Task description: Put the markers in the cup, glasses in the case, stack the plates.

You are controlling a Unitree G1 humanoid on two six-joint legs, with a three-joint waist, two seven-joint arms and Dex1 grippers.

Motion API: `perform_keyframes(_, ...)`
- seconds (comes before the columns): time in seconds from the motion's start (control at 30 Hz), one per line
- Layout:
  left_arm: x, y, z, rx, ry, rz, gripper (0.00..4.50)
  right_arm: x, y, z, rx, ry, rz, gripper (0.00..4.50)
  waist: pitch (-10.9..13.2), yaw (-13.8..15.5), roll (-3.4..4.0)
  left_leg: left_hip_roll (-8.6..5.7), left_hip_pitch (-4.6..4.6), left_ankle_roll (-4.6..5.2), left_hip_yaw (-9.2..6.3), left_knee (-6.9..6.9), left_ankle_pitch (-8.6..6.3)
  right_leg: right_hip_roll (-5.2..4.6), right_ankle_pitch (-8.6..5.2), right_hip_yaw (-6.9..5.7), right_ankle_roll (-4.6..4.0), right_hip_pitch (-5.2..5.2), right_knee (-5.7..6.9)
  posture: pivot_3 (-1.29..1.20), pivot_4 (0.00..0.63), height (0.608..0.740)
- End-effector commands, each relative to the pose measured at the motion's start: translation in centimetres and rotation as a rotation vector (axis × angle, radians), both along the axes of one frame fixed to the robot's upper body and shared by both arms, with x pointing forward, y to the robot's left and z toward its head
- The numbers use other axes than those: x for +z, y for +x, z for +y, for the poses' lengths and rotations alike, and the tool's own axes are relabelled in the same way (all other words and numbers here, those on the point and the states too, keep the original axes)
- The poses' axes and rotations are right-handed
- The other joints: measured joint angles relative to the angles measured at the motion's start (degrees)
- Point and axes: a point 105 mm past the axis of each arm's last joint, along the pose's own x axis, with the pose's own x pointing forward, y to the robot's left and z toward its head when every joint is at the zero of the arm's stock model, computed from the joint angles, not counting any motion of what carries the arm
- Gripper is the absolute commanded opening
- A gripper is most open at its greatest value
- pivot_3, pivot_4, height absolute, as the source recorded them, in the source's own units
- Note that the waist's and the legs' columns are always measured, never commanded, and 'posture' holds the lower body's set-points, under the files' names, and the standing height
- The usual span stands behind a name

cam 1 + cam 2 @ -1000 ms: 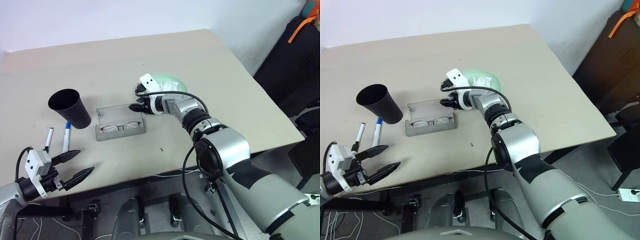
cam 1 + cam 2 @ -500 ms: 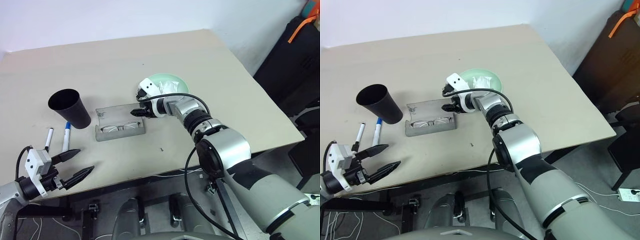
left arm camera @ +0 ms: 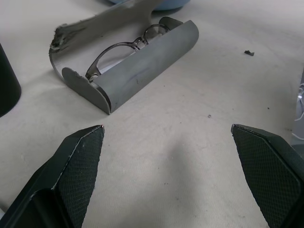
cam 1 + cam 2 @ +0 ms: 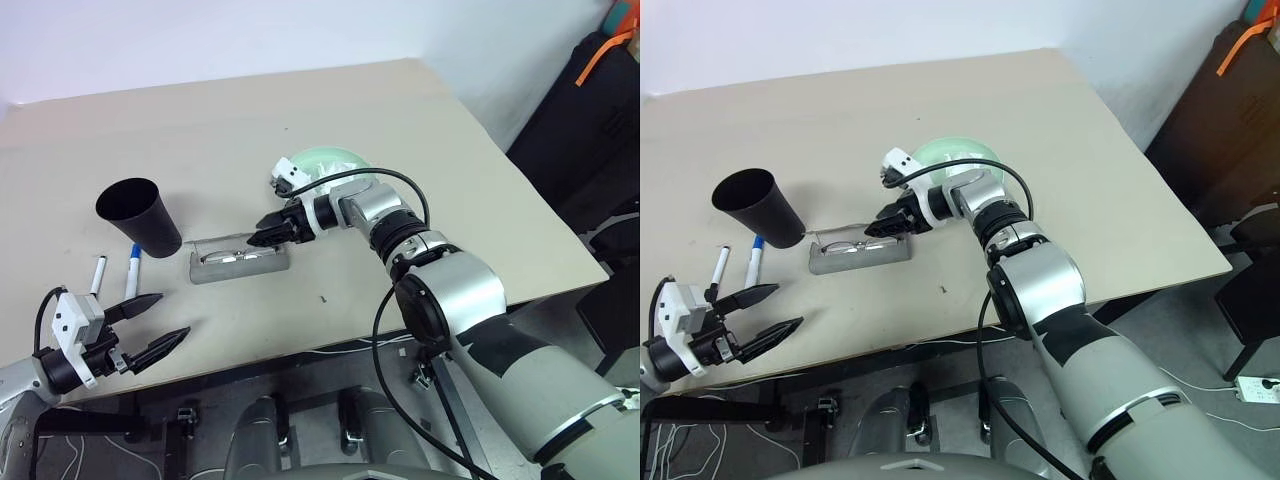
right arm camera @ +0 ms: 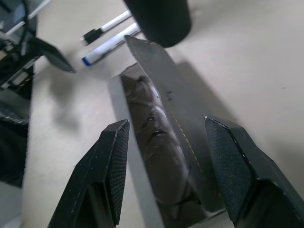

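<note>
A: Where are the glasses point(image 3: 124, 46)?

B: Inside the grey case point(image 4: 240, 262), which lies on the table point(image 4: 420, 150) just right of the black cup point(image 4: 138, 214). The lid point(image 5: 167, 90) is partly raised, tilted over the tray rather than flat back or fully down.

A: And the right gripper point(image 4: 268, 235)?

B: It sits over the right end of the case, pointing left along it. Its 2 black fingers point(image 5: 110, 161) are parted, 1 on each side of the lid's edge in the right wrist view. I cannot tell whether they touch the lid, and they are clamped on nothing I can see.

A: The left gripper point(image 4: 150, 322)?

B: Spread wide, holding nothing, low at the near left edge of the table. Its fingers point(image 3: 76, 159) point toward the case, well apart from it.

A: The markers?

B: 2 of them lie on the table below the cup, side by side and nearly parallel. The blue-capped marker point(image 4: 132, 272) is nearer the case, the dark-capped marker point(image 4: 98, 276) is to its left. Both are outside the cup, which stands upright.

A: The plates?

B: A mint green plate point(image 4: 335, 160) shows just behind the right wrist, partly hidden by the arm. In the left wrist view a sliver of the same plate, looking light blue, shows beyond the case. I can see only 1 plate.
</note>
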Motion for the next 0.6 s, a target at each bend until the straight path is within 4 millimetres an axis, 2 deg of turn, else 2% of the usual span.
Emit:
perform_keyframes(0.03,0.7,-0.1,0.9,0.014,0.031,-0.016,4.5,0.0,-0.6,0.5,0.05,0.005,-0.018,2.64,0.0,0.0,0.0,0.0,-0.01,0.0,0.0,0.0,0.0,0.0,0.0,0.0,0.0,-0.01,0.0,0.0,0.15,0.74)
perform_keyframes(0.17,1.0,0.0,1.4,0.022,0.036,-0.023,4.5,-1.5,-1.0,0.5,0.056,-0.028,-0.008,2.64,0.0,0.0,0.0,0.0,-0.01,-0.01,0.01,-0.02,0.0,-0.03,0.0,0.02,-0.01,-0.04,0.0,0.0,0.15,0.74)
perform_keyframes(0.33,1.3,0.4,1.7,0.037,0.023,-0.038,4.5,-1.8,-1.5,0.7,0.085,-0.011,-0.024,2.64,0.0,0.0,0.0,0.0,0.01,-0.01,0.0,-0.1,-0.01,-0.04,0.0,0.02,-0.03,-0.1,0.0,0.0,0.15,0.74)
perform_keyframes(0.4,1.7,0.7,1.6,0.048,-0.006,-0.056,4.5,-0.6,-1.3,0.6,0.074,0.066,-0.047,2.64,0.0,0.0,-0.01,0.0,0.0,-0.01,0.0,-0.13,-0.01,-0.05,0.0,0.02,-0.03,-0.1,-0.01,0.0,0.15,0.74)
perform_keyframes(0.5,2.0,1.0,1.5,0.057,-0.036,-0.069,4.5,2.6,-1.2,-0.3,0.078,0.222,-0.073,2.64,0.0,0.0,0.01,0.0,-0.04,-0.01,0.01,-0.13,-0.01,-0.06,0.0,0.02,-0.03,-0.12,-0.01,0.0,0.15,0.74)
perform_keyframes(0.6,2.4,1.1,1.4,0.071,-0.075,-0.081,4.5,5.9,-2.1,-2.5,0.082,0.385,-0.172,2.64,0.0,0.3,0.0,0.0,-0.06,-0.01,0.02,-0.11,-0.01,-0.07,0.01,0.02,-0.01,-0.11,0.0,0.0,0.15,0.74)
